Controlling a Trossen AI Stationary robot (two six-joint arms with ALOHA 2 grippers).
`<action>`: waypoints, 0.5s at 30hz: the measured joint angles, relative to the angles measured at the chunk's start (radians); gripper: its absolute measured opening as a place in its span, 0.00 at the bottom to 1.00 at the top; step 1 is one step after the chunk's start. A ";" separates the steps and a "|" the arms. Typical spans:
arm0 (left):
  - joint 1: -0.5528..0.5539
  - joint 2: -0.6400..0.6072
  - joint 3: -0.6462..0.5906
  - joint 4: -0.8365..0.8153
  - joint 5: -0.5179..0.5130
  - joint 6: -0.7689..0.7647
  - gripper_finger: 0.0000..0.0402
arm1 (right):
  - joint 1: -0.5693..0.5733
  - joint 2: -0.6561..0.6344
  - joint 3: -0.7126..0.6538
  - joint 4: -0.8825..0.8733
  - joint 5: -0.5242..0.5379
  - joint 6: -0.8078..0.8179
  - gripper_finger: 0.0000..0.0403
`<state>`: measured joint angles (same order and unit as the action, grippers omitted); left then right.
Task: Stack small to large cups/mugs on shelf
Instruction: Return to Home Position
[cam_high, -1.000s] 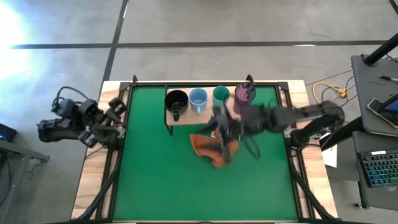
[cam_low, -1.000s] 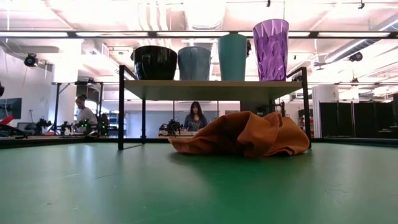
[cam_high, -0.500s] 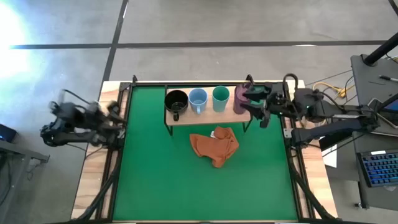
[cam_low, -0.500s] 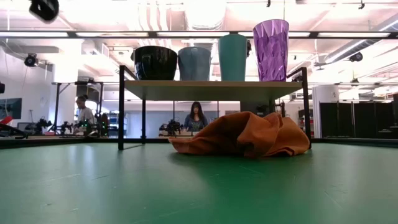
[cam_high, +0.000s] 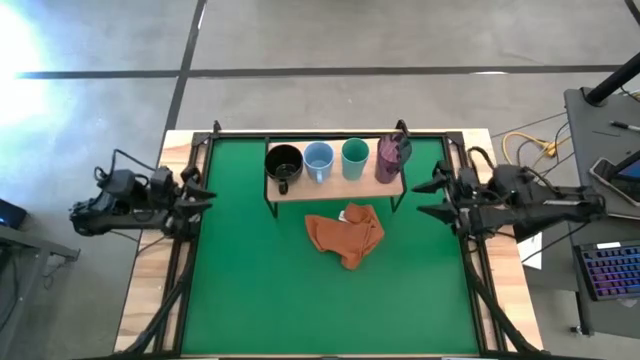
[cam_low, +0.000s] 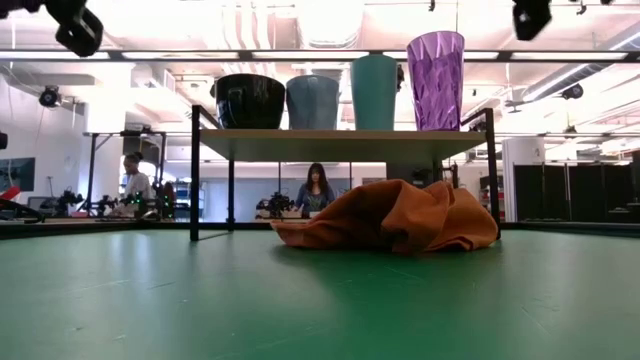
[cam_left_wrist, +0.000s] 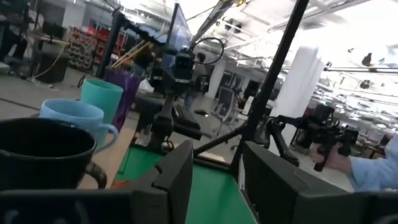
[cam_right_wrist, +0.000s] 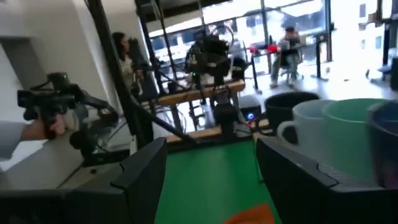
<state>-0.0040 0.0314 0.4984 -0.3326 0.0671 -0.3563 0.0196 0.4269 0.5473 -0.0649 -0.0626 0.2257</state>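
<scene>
Far left, left gripper: fingers spread apart, holding nothing, at the table's left edge, well apart from the shelf.
Shelf: at the back of the green mat, carrying all four vessels in one row.
Row on shelf: black mug, light blue mug, teal cup, purple cup, heights rising rightward.
Orange cloth: crumpled just before the shelf.
Right gripper: fingers spread, empty, at the table's right edge.
</scene>
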 joint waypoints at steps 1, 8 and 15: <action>0.000 0.000 -0.008 0.000 -0.001 -0.001 0.32 | 0.000 -0.038 -0.020 -0.010 -0.006 -0.010 0.60; 0.000 -0.001 -0.142 -0.033 -0.061 -0.069 0.32 | 0.000 -0.314 -0.175 -0.017 -0.155 -0.031 0.60; 0.000 -0.001 -0.267 0.035 -0.092 -0.083 0.32 | 0.000 -0.405 -0.299 -0.056 -0.174 -0.006 0.60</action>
<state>-0.0040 0.0299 0.2319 -0.2973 -0.0253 -0.4389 0.0193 0.0216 0.2479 -0.1207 -0.2368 0.2199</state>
